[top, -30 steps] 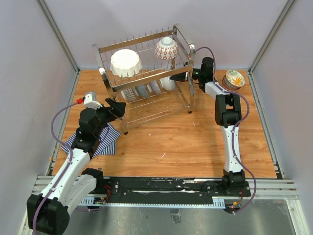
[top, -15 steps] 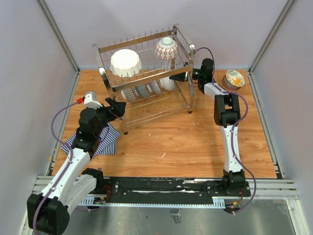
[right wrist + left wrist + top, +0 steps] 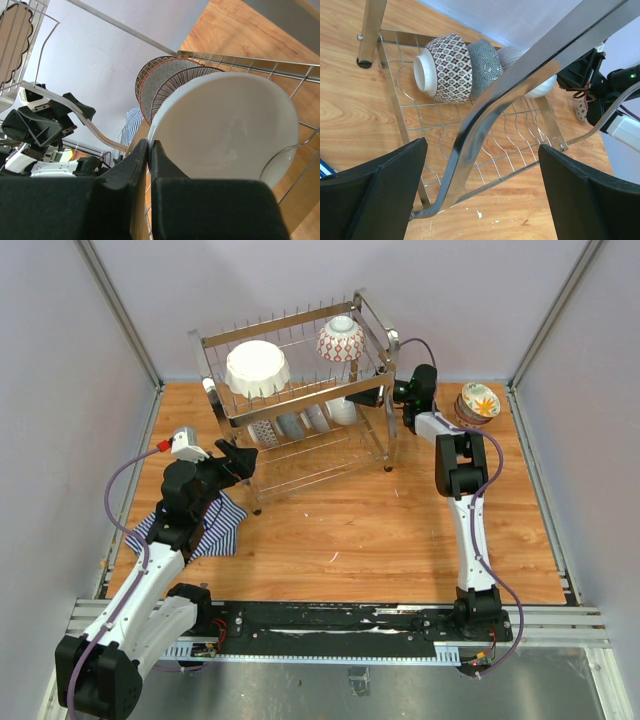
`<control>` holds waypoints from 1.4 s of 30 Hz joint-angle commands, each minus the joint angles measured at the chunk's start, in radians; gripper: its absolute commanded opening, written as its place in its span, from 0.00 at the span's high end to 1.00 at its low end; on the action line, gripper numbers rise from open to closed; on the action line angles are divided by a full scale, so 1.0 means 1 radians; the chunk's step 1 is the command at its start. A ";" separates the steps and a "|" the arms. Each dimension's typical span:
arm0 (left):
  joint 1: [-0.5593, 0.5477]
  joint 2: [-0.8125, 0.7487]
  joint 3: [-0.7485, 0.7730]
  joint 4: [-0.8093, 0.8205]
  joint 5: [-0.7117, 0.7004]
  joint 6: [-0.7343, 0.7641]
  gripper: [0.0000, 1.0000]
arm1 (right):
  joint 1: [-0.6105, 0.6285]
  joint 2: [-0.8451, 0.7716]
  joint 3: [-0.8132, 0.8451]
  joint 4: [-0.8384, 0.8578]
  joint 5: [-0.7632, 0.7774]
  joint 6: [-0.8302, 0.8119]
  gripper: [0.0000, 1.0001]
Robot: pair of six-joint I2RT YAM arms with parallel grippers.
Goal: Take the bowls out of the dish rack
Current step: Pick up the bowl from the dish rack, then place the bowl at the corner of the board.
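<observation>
The chrome dish rack (image 3: 300, 400) stands at the back centre. Its upper tier holds a large white scalloped bowl (image 3: 257, 368) and a red lattice bowl (image 3: 341, 339). Several bowls stand on edge in the lower tier (image 3: 300, 423). In the left wrist view they are a brown-patterned bowl (image 3: 447, 67), a grey-blue bowl (image 3: 485, 60) and a white bowl (image 3: 542, 87). My right gripper (image 3: 372, 397) reaches into the rack's right end. It is shut on the rim of the white bowl (image 3: 225, 130), pinching it at the fingertips (image 3: 150, 145). My left gripper (image 3: 240, 462) is open, with the rack's bent chrome end bar (image 3: 485, 110) between its fingers (image 3: 375, 195).
A stack of bowls with a floral one on top (image 3: 478, 402) sits on the table at the back right, beside the right arm. A blue-white striped cloth (image 3: 205, 523) lies under the left arm. Grey walls enclose the wooden table (image 3: 380, 530).
The right wrist has shifted slightly at the rack's right end. The left arm and the bowls have not visibly moved.
</observation>
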 commanded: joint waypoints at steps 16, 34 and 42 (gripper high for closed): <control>-0.010 -0.019 -0.010 0.029 0.007 -0.006 0.02 | -0.002 -0.023 0.103 0.254 0.023 0.186 0.99; -0.010 -0.047 -0.011 0.016 0.000 -0.003 0.02 | -0.083 -0.172 -0.028 0.145 0.109 0.048 0.99; -0.012 -0.054 -0.007 0.015 0.006 -0.006 0.02 | -0.154 -0.292 -0.086 -0.109 0.135 -0.179 0.99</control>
